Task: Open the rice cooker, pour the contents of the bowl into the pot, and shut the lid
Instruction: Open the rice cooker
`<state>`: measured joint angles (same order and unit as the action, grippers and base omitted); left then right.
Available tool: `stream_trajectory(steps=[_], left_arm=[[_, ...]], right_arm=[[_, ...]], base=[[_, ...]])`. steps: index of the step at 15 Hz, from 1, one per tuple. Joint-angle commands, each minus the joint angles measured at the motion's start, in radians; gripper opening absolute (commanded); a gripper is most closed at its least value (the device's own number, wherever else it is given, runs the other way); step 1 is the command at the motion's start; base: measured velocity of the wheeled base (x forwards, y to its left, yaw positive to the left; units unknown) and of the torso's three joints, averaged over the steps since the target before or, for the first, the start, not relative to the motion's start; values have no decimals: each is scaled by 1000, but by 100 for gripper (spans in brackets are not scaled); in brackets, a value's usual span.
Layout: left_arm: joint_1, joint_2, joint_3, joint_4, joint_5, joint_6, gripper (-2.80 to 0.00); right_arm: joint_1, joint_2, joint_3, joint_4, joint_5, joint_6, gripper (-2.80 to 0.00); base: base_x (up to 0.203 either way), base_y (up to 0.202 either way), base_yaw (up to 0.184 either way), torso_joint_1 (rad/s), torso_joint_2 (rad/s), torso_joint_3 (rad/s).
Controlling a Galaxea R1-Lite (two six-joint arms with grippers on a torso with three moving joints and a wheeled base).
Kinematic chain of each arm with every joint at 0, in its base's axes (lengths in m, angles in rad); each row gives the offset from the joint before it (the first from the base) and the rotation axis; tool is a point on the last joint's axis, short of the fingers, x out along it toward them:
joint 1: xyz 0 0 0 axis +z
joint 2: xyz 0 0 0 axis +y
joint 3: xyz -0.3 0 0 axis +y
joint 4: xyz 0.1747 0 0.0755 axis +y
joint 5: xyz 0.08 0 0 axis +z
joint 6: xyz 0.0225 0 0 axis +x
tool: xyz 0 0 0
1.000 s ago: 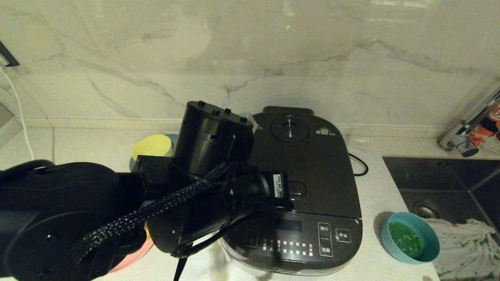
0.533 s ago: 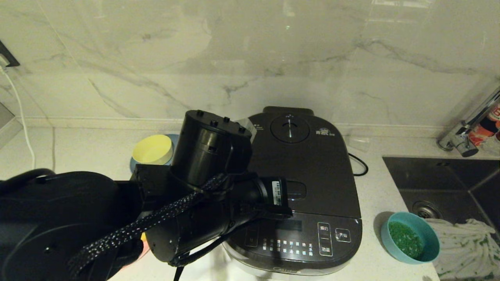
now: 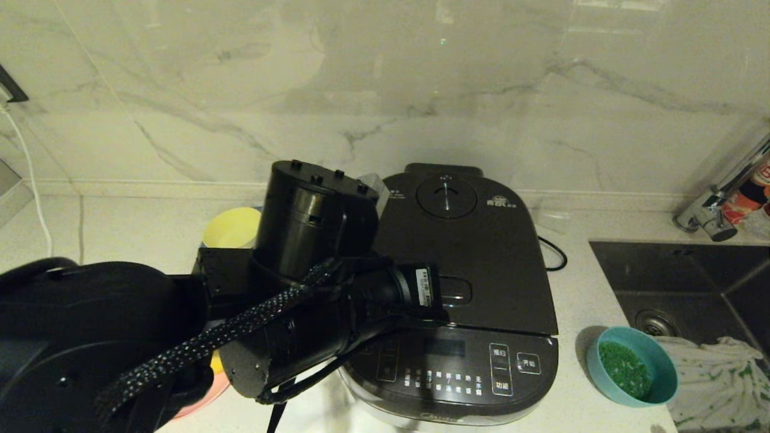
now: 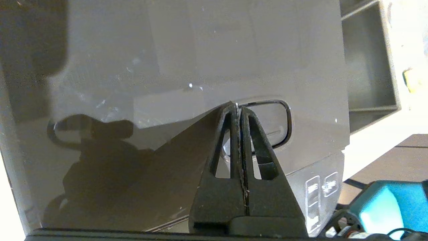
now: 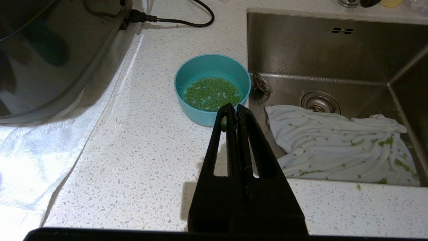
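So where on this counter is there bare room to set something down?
Bare counter lies between the rice cooker and the teal bowl, toward the front edge. Behind the bowl runs the power cord. Left of the cooker, the left arm and a yellow bowl crowd it.

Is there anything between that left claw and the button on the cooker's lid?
Nothing visible. The left gripper, fingers shut, points at the release button on the closed lid of the rice cooker, with only bare lid surface around its tips.

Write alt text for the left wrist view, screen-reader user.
The left claw, fingers pressed shut, points at the rounded-rectangle release button on the closed dark lid of the rice cooker. White-labelled control buttons show past the lid's edge, with part of a teal object beyond.
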<state>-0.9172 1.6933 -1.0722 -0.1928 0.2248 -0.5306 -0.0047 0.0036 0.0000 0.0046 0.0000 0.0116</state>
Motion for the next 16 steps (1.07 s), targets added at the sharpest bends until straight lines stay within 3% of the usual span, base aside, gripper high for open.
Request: stream_trajectory(steps=[1, 8, 11, 16], left_arm=[[0, -47, -7, -11, 1, -3, -280], [-1, -161, -109, 29, 6, 5, -280], [9, -178, -159, 22, 9, 92, -280], [14, -292, -242, 28, 8, 126, -280]], right_arm=[[0, -1, 0, 0, 0, 1, -280], [0, -1, 0, 0, 0, 1, -280], [0, -1, 0, 0, 0, 1, -280], [0, -1, 0, 0, 0, 1, -280]], base=[[0, 0, 0, 0, 0, 0], [0, 0, 0, 0, 0, 0], [0, 0, 0, 0, 0, 0], [0, 0, 0, 0, 0, 0]])
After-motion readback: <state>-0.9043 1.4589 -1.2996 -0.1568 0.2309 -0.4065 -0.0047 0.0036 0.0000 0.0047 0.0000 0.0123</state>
